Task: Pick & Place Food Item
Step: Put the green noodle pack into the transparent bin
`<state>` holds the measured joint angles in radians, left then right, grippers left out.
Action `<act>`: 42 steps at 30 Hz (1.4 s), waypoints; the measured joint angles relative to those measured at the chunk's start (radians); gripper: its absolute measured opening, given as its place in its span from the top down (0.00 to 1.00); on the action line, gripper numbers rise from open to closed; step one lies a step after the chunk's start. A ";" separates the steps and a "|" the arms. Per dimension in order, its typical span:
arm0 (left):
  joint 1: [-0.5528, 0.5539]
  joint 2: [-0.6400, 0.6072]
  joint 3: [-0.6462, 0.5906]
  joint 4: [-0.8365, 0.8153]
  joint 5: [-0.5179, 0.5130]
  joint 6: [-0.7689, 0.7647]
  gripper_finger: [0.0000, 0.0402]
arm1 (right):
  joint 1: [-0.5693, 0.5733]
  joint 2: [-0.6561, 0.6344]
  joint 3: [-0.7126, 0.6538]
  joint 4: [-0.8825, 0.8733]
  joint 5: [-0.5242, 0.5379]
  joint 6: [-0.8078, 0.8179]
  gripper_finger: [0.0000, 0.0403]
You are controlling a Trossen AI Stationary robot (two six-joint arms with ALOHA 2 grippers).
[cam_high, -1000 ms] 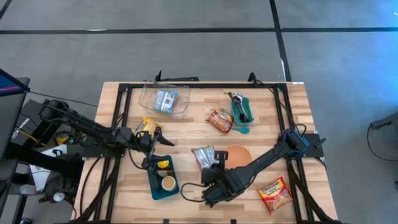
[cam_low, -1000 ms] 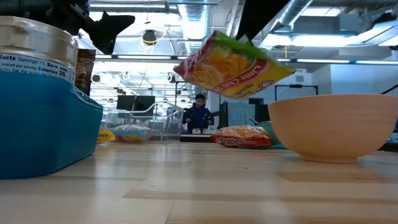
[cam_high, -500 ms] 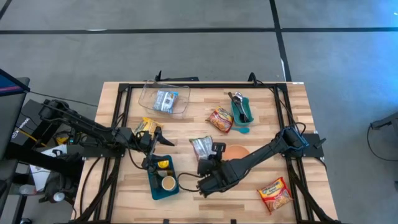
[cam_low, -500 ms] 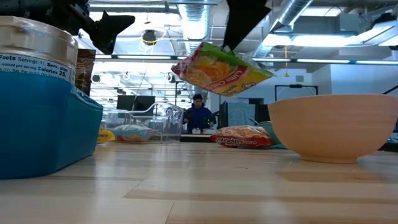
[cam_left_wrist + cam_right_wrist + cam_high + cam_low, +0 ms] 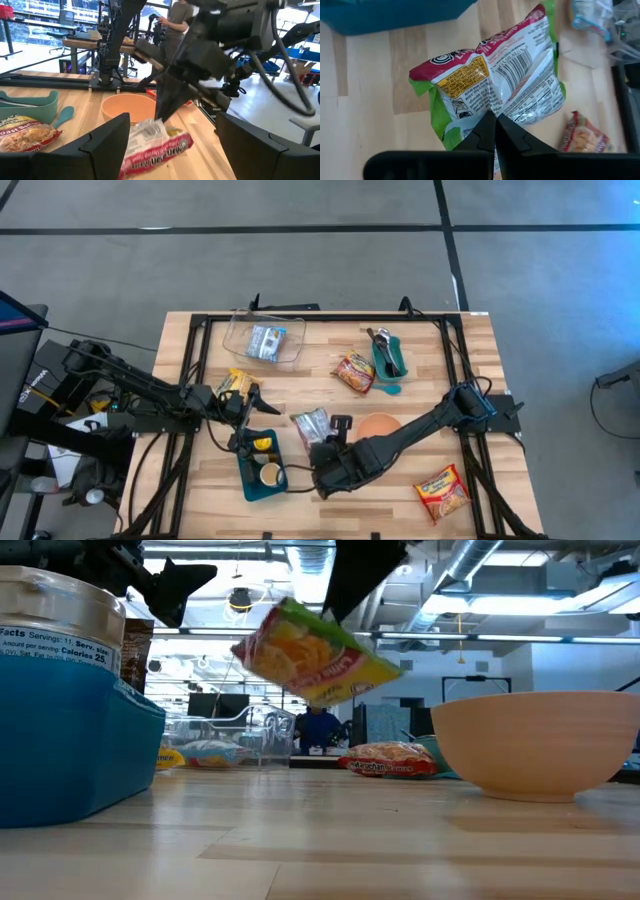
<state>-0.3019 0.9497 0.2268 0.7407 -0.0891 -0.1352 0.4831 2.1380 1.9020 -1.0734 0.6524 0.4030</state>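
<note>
A green-and-red noodle packet [image 5: 495, 85] hangs above the middle of the table, with my right gripper [image 5: 495, 131] shut on it. From above, the packet [image 5: 309, 424] is between the teal tray [image 5: 247, 470] and the orange bowl [image 5: 385, 425]. In the low view the packet [image 5: 315, 655] is tilted, well clear of the wood. My left gripper [image 5: 262, 404] stands open and level just left of it, above the tray's far end, with nothing between its fingers. My right gripper pinches the packet at one edge [image 5: 487, 111], by the back seam, between its two shut fingers. The fingers slant down from the table's near right side. The packet is lifted clear and hangs tilted below the fingers, its barcode side toward the wrist camera.
The tray holds a lidded cup [image 5: 270, 474]. At the back stand a clear bin [image 5: 265, 340] and a teal dish with utensils [image 5: 388, 355]. Other packets lie at the back middle [image 5: 353, 372], near right [image 5: 443, 490] and left [image 5: 235, 383]. A person shows in the room beyond.
My right gripper has carried the packet toward the table's left edge, away from the bowl and closer to the tray and my left gripper. The packet has stayed clear of the table and has tipped, its right end now lower than its left in the low view.
</note>
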 joint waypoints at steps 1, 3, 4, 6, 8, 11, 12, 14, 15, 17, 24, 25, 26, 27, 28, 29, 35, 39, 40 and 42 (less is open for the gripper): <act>0.000 0.000 0.000 0.000 0.000 0.000 0.28 | 0.001 0.000 -0.014 0.016 -0.003 0.000 1.00; 0.000 0.000 0.000 0.000 0.000 0.000 0.28 | 0.007 0.000 -0.043 0.050 -0.017 -0.002 1.00; 0.000 0.000 0.000 0.000 0.000 0.000 0.28 | 0.008 0.000 -0.061 0.073 -0.023 -0.003 1.00; 0.000 0.000 0.000 0.000 0.000 0.000 0.28 | 0.014 0.000 -0.096 0.118 -0.027 -0.003 1.00; 0.000 0.000 0.000 0.000 0.000 0.000 0.28 | 0.021 0.000 -0.115 0.143 -0.027 -0.002 1.00; 0.000 0.000 0.000 0.000 0.000 0.000 0.28 | 0.030 0.000 -0.137 0.182 -0.021 0.008 1.00; 0.000 0.000 0.000 0.000 0.000 0.000 0.28 | 0.034 0.000 -0.149 0.198 -0.021 0.014 1.00; 0.000 0.000 0.000 0.000 0.000 0.000 0.28 | 0.040 0.000 -0.173 0.237 -0.019 0.020 1.00; 0.000 0.000 0.000 0.000 0.000 0.000 0.28 | 0.042 0.000 -0.182 0.254 -0.018 0.022 1.00; 0.000 0.000 0.000 0.000 0.000 0.000 0.28 | 0.048 0.000 -0.204 0.289 -0.001 0.027 1.00; 0.000 0.000 0.000 0.000 0.000 0.000 0.28 | 0.068 0.000 -0.270 0.365 0.045 0.055 1.00; 0.000 0.000 0.000 0.000 0.000 0.000 0.28 | 0.071 0.000 -0.279 0.368 0.057 0.064 1.00; 0.000 0.000 0.000 0.000 0.000 0.000 0.28 | 0.074 0.000 -0.289 0.366 0.075 0.076 1.00; 0.000 0.000 0.000 0.000 0.000 0.000 0.28 | 0.079 0.000 -0.298 0.364 0.088 0.091 1.00; 0.000 0.000 0.000 0.000 0.000 0.000 0.28 | 0.083 0.000 -0.308 0.364 0.106 0.105 1.00; 0.000 0.000 0.000 0.000 0.000 0.000 0.28 | 0.088 0.000 -0.318 0.365 0.119 0.120 1.00; 0.000 0.000 0.000 0.000 0.000 0.000 0.28 | 0.121 0.000 -0.371 0.373 0.217 0.197 1.00; 0.000 0.000 0.000 0.000 0.000 0.000 0.28 | 0.143 0.000 -0.374 0.361 0.308 0.221 1.00; 0.000 0.000 0.000 0.000 0.000 0.000 0.28 | 0.146 0.000 -0.374 0.360 0.320 0.218 1.00; 0.000 0.000 0.000 0.005 -0.012 -0.004 0.28 | 0.152 0.000 -0.374 0.358 0.340 0.214 1.00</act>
<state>-0.3016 0.9497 0.2268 0.7456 -0.1008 -0.1390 0.6354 2.1382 1.5284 -0.7156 0.9928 0.6169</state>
